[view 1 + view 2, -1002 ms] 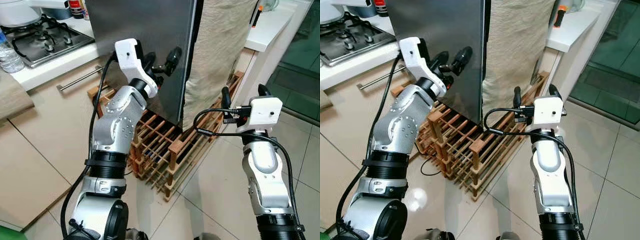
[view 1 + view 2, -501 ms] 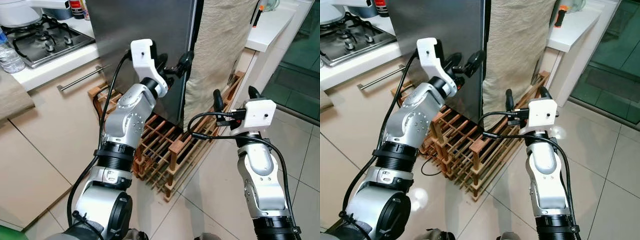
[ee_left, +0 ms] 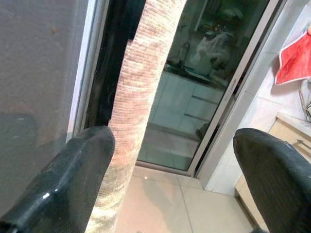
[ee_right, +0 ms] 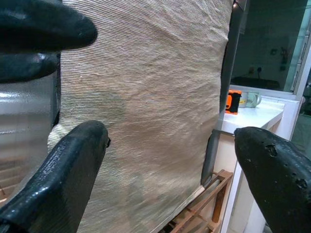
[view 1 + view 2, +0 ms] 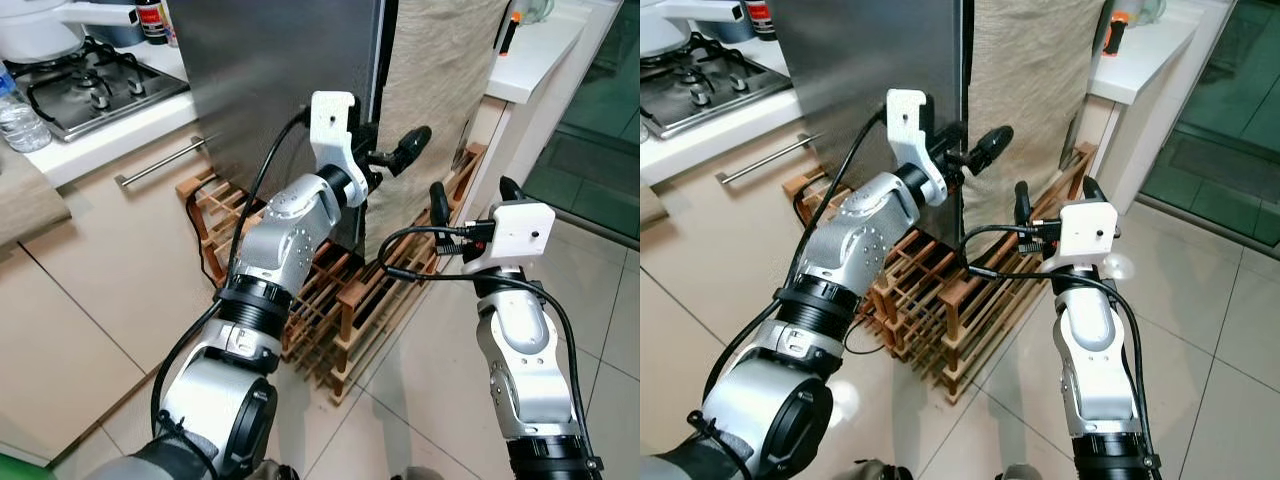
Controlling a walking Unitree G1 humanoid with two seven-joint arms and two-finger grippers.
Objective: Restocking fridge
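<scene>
The grey steel fridge door stands shut before me, with a beige woven cloth hanging just to its right. My left gripper is raised at the door's right edge, open. One finger lies by the dark seam and the other finger out past the cloth. Nothing is held. My right gripper hangs lower and to the right, open and empty, facing the cloth.
A wooden bottle rack lies on the tiled floor at the fridge's foot. A gas hob, a water bottle and a drawer handle are on the left. A white counter and glass door are on the right.
My left gripper has swung right across the fridge door to its right edge. The right arm has shifted slightly left.
</scene>
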